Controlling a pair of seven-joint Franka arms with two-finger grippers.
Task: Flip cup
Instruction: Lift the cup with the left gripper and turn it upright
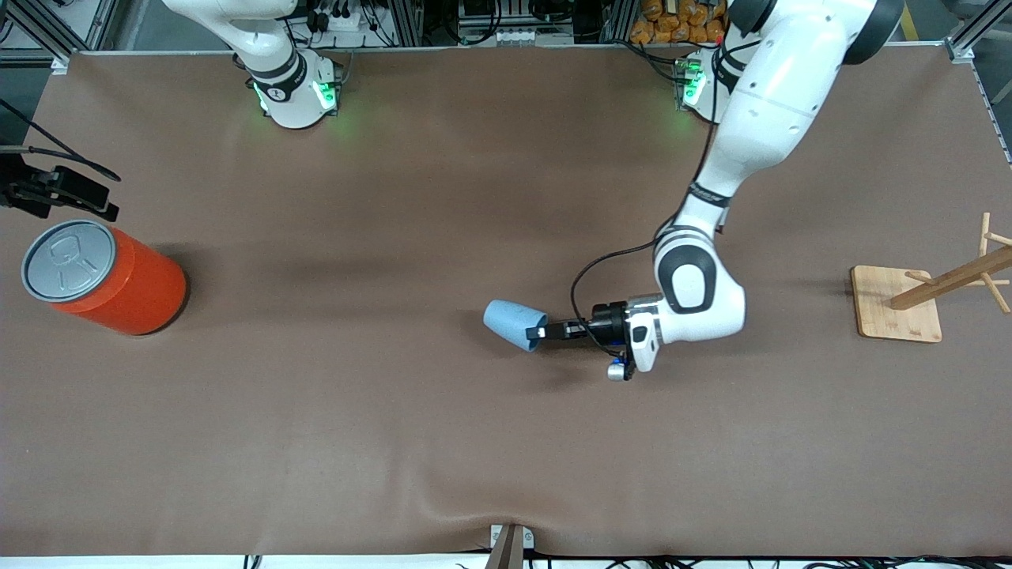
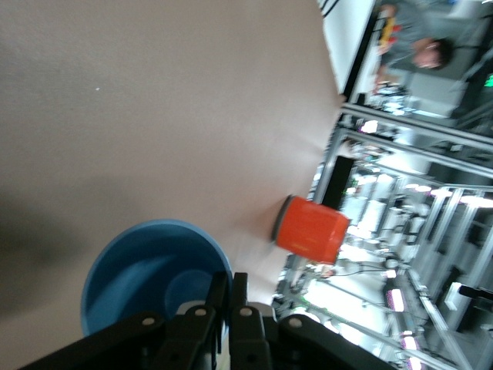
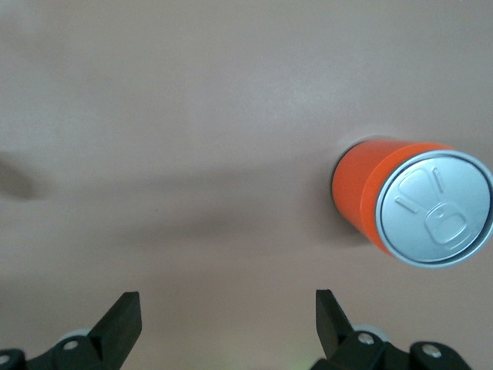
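The cup point(image 1: 514, 322) is held tilted in the air above the middle of the desk point(image 1: 395, 442), well apart from the orange can point(image 1: 107, 276), which stands upright at the right arm's end of the desk. The cup's mouth faces away from the can, toward the wooden rack point(image 1: 925, 300) at the left arm's end. The left claw point(image 1: 539, 332) is at the cup's mouth, its fingers pinched together on the rim, one inside and one outside; the left wrist view shows the dark blue inside of the cup point(image 2: 154, 277) with the fingers point(image 2: 229, 301) meeting over its edge. The right claw point(image 3: 227, 324) hangs with its fingers spread wide, holding nothing, above the desk near the can point(image 3: 408, 204), where its arm waits
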